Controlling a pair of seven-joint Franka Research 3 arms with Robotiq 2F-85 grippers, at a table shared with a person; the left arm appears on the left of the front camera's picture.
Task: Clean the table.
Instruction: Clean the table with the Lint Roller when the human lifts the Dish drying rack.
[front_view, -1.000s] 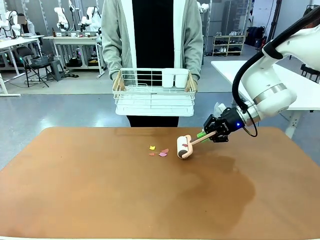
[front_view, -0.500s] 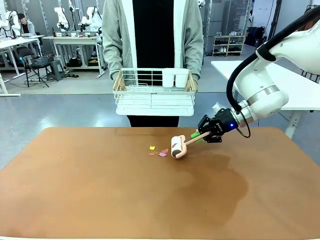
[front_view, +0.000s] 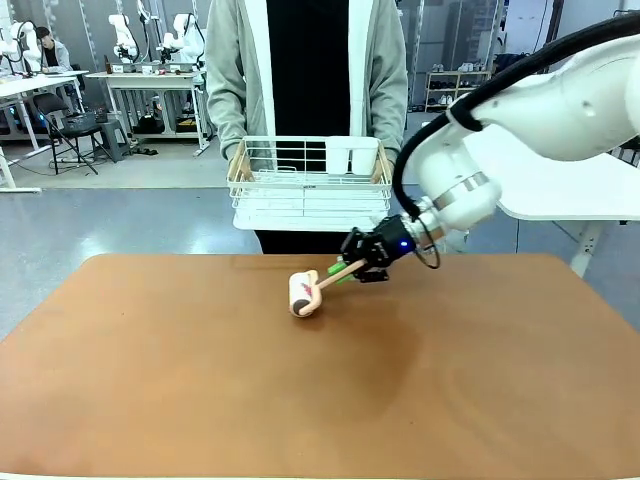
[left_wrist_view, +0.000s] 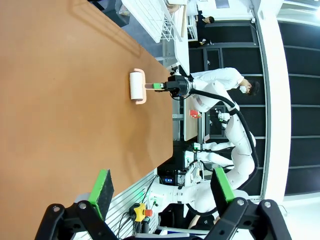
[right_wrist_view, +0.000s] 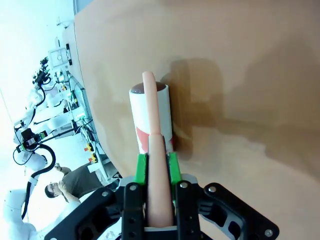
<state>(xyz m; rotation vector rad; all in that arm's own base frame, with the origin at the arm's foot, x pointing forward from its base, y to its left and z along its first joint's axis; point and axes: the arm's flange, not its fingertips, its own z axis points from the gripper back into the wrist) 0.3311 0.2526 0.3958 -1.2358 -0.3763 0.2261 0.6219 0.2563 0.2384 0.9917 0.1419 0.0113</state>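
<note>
A lint roller (front_view: 305, 292) with a white drum and a peach handle rests on the reddish-brown table (front_view: 200, 380), just left of the middle at the far side. My right gripper (front_view: 350, 268) is shut on its handle. Seen from the right wrist, the handle (right_wrist_view: 156, 190) runs between the green pads and the drum (right_wrist_view: 150, 122) carries pink bits stuck to it. In the left wrist view my left gripper (left_wrist_view: 160, 187) stands open above the table's near edge, holding nothing, with the roller (left_wrist_view: 136, 86) far off.
A person stands at the far side holding a white wire basket (front_view: 308, 185) at waist height over the table's far edge. White-topped tables (front_view: 590, 170) stand behind to the right.
My right gripper has swept the roller leftward across the table's far side. The small coloured scraps that lay on the table no longer show there.
</note>
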